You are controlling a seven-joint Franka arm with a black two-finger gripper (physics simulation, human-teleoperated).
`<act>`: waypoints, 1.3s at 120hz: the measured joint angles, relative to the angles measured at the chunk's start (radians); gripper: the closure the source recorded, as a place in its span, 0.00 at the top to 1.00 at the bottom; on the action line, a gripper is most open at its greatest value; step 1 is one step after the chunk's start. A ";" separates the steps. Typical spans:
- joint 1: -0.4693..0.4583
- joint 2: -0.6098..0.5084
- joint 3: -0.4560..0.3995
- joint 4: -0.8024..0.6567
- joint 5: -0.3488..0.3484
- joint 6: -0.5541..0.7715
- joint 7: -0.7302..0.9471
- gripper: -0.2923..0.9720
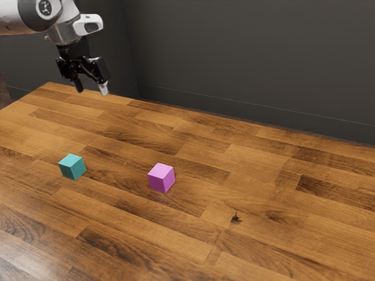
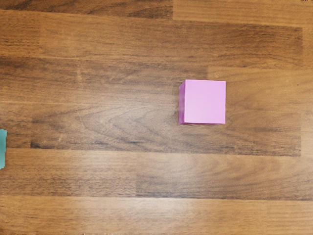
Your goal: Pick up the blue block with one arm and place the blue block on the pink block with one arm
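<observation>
While the tool hangs open and empty, tabletop separates blue block from pink block.

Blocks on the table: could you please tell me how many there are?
2. The blue block lies toward the exterior view's left; the pink block sits apart, further toward that view's right. None seems hidden.

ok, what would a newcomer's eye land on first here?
Two bright blocks on the table: the pink block near the middle and the blue block apart from it, toward the exterior view's left. Above the table's far corner, at the exterior view's upper left, the black gripper hangs open and empty.
</observation>
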 joint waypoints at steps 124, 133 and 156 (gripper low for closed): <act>0.674 0.250 -0.336 -0.619 -0.035 1.166 0.489 0.70; 0.679 0.275 -0.341 -0.610 -0.039 1.204 0.512 0.70; 0.746 0.345 -0.419 -0.572 -0.055 1.283 0.560 0.70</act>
